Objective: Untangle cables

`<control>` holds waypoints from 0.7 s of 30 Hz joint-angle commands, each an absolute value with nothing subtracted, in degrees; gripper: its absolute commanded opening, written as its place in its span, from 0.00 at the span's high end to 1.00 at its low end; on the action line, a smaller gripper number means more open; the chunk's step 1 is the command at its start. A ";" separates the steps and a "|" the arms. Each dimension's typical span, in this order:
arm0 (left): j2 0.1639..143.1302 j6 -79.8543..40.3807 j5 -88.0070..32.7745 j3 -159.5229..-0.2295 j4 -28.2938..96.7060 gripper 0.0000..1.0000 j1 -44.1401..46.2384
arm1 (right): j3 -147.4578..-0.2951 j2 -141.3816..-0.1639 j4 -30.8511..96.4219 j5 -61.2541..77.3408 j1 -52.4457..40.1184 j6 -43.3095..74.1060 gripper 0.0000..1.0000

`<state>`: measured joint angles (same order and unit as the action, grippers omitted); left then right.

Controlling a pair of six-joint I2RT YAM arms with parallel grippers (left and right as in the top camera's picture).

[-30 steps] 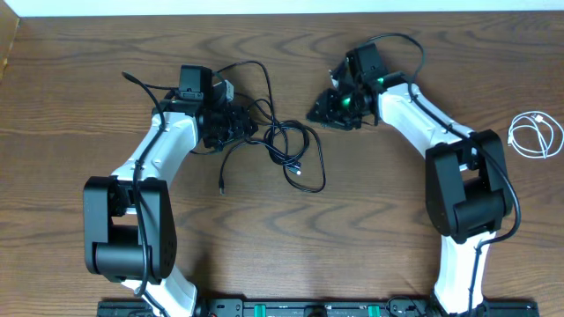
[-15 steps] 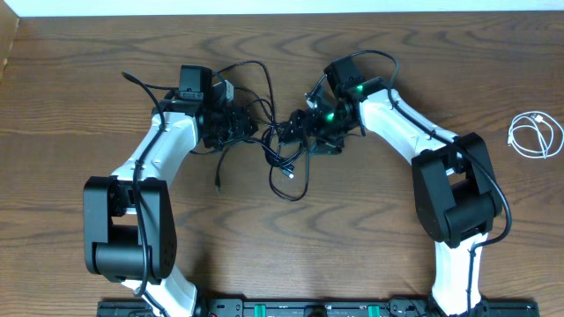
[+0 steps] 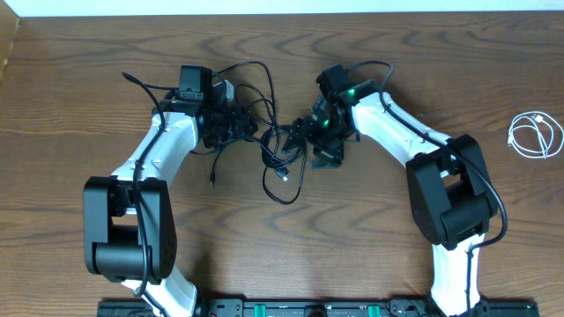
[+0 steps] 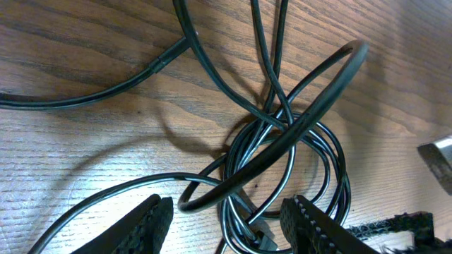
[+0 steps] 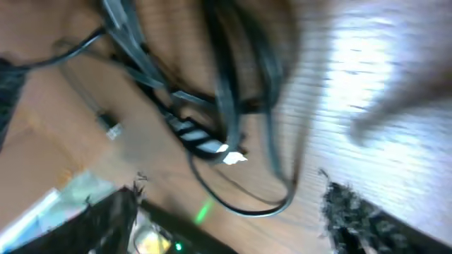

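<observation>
about half open, the left end effector (image 4: 227,224) has its fingers (image 4: 150,220) spread on either side of a knot of black cables (image 4: 282,141) and is clamped on nothing. several coiled loops lie on the table (image 3: 397,264) between the tips and just ahead of them. the right end effector (image 5: 226,215) (its wrist view is badly blurred) also looks open, with its fingers well apart and a thin black loop lying in the gap. no grip on that loop can be made out. from overhead, the two end effectors face each other across the tangle, the left at its 9 o'clock and the right at its 3 o'clock. the tangle sits slightly toward 12 o'clock from the table's middle. loose strands trail toward 6 o'clock and arc up toward 12 o'clock. a white cable (image 3: 535,136) lies coiled alone near the table's 3 o'clock edge, well apart from the black ones.
</observation>
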<state>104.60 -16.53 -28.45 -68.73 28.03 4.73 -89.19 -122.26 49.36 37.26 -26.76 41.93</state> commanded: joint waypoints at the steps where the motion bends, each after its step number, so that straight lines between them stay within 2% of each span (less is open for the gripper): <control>1: 105.01 -16.82 -28.95 -68.34 27.94 0.46 4.95 | -89.45 -122.50 50.48 32.80 -27.29 47.37 0.13; 6: 105.01 -16.82 -28.93 -68.34 27.94 0.46 4.95 | -89.45 -122.50 47.33 45.65 -27.38 50.61 0.17; 8: 105.01 -16.82 -28.93 -68.34 27.94 0.46 4.95 | -89.45 -122.50 47.31 45.95 -27.38 54.17 0.24; 12: 105.01 -16.82 -28.93 -68.34 27.94 0.46 4.95 | -89.45 -122.50 47.11 39.83 -27.57 55.75 0.36; 21: 105.01 -16.82 -28.95 -68.34 27.94 0.46 4.95 | -89.45 -122.50 46.89 25.19 -30.76 64.73 0.43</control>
<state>104.60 -16.53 -28.45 -68.73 28.03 4.73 -89.19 -122.26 46.87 32.14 -29.30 59.18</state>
